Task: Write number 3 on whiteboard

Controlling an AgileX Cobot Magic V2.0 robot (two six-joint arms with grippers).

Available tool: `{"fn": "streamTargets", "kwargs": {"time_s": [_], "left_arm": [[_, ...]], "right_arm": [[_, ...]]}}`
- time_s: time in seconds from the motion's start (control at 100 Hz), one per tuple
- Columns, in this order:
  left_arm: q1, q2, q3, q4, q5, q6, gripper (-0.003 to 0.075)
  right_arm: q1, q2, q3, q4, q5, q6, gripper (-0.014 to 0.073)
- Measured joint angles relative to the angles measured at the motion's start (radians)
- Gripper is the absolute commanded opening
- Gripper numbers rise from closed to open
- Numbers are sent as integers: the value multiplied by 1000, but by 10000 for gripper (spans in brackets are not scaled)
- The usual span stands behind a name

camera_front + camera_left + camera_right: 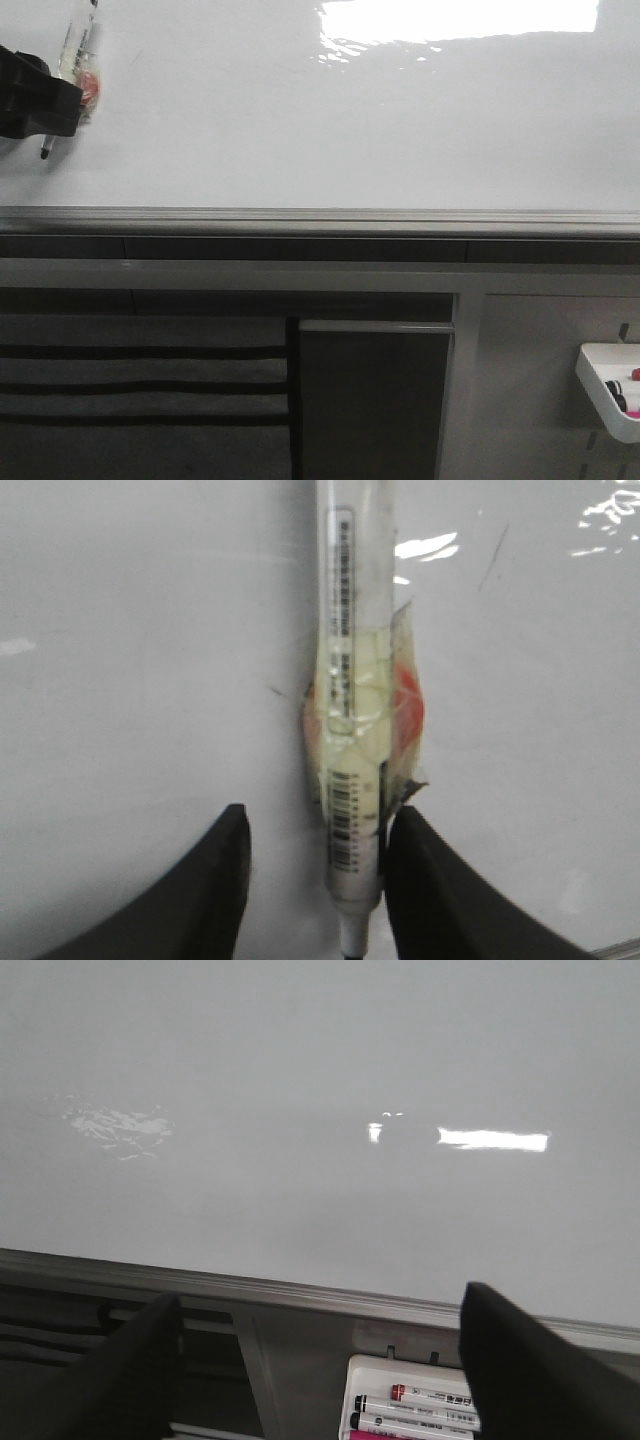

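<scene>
Whiteboard fills upper frame, blank, glare top right. Left gripper at far left, fingers spread, marker lying between. Right gripper fingers spread, empty, above pen tray.

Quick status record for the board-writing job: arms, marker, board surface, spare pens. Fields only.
left gripper: open, marker between the fingers, touching only one
marker: taped around its middle, lying on whiteboard
whiteboard: no digit 3 visible; only faint stray marks
right gripper: open, empty, above board's edge strip
white tray: below the board, holds spare pens
</scene>
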Motion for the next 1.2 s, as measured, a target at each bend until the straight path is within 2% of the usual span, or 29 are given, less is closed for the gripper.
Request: {"fn": "streamTargets", "kwargs": {"time_s": [0.27, 0.79, 0.89, 1.0, 1.2], "left_arm": [[0, 0, 0, 2, -2, 0, 116], [0, 0, -2, 7, 16, 2, -18], [0, -22, -18, 38, 104, 2, -18], [0, -64, -48, 62, 258, 2, -18], [0, -191, -116, 88, 555, 78, -18]], "right_arm": [[0, 0, 0, 0, 5, 0, 509], [0, 1, -6, 6, 14, 0, 509], [0, 9, -26, 34, 43, -7, 509], [0, 37, -63, 98, 108, -62, 509], [9, 177, -146, 355, 240, -307, 509]]}}
